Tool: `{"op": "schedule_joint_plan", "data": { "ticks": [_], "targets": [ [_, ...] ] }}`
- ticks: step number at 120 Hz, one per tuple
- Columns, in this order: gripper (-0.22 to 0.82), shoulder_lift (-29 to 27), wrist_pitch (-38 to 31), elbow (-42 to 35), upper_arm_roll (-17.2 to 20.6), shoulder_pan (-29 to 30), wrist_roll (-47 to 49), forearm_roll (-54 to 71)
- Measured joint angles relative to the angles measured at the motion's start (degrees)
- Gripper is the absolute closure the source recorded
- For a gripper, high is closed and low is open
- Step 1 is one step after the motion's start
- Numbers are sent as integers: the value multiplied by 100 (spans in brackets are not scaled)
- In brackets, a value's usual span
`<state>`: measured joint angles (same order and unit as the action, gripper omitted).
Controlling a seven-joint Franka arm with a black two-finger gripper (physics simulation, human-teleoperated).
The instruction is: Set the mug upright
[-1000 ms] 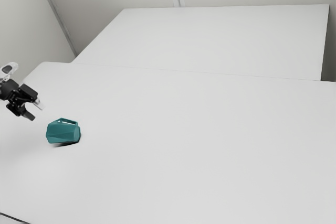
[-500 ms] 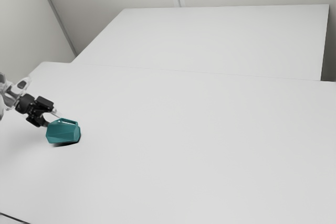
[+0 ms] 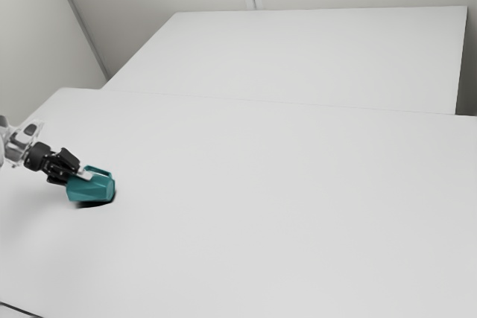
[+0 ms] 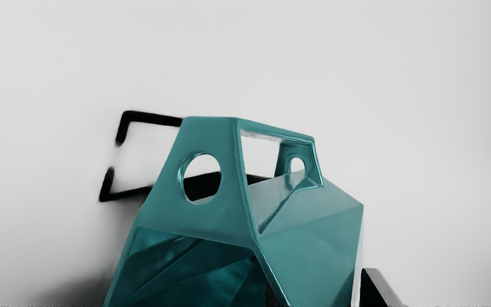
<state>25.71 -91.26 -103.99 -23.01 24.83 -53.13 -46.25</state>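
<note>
Arm (image 3: 16, 144) reaching in from the exterior view's left. Claw (image 3: 77, 177) sitting right at the mug (image 3: 93, 190); cannot tell how far it is opening or whether it is gripping anything. Mug lying on its side on the tabletop (image 3: 261, 206), handle (image 4: 211, 134) pointing up, open mouth (image 4: 173, 264) facing the claw. Dark shadow (image 3: 95, 205) spreading beneath the mug

A teal, faceted mug (image 4: 313, 230) lies on its side from the frame's middle to its edge on a pale grey tabletop (image 4: 58, 85), its mouth toward the camera, round holes in its angular handle (image 4: 232, 183), the black gripper (image 4: 324, 294) at its wall.
</note>
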Motion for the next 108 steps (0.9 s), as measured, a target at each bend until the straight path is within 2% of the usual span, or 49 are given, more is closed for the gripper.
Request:
{"op": "schedule_joint_plan", "data": {
  "ticks": [8, 27, 64, 87, 108],
  "targets": [
    [62, -51, 79, 18, -1, 9, -24, -3],
    [72, -132, 235, 37, 87, 13, -72, -15],
    [76, -468, 387, -7, 157, -37, -134, -65],
    [77, -1120, 318, -27, 193, -758, -20, 256],
    [78, -1811, -199, -169, 578, -1475, 417, 1307]
  ]
}}
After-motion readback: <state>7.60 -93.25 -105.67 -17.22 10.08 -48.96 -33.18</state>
